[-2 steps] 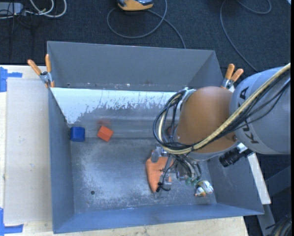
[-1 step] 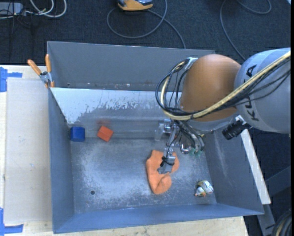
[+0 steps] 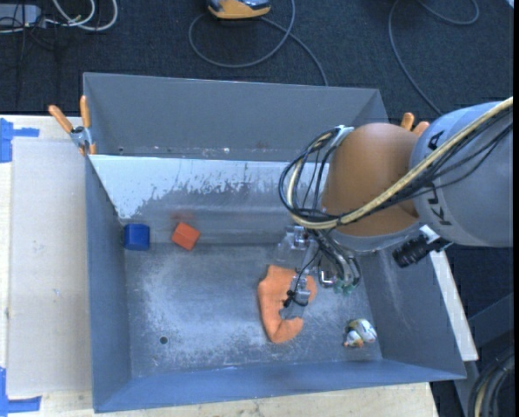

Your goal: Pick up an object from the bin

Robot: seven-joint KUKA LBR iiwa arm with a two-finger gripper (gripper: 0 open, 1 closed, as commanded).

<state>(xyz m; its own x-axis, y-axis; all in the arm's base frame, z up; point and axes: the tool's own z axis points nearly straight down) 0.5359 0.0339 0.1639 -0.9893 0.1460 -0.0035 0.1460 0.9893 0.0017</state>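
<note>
The end effector (image 3: 299, 295) sits at the right edge of the curved orange piece (image 3: 273, 309); its opening cannot be told.

Robotics lab: arm (image 3: 468, 176), grey metal bin (image 3: 233, 120), loose cables (image 3: 92, 16) (on dark floor (image 3: 346, 50)).

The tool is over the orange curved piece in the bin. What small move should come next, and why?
Probably ease the tool straight down onto the orange curved piece and grip it: the tool sits directly over its right edge, and nothing else touches it. Whether it already has a hold cannot be told.
</note>
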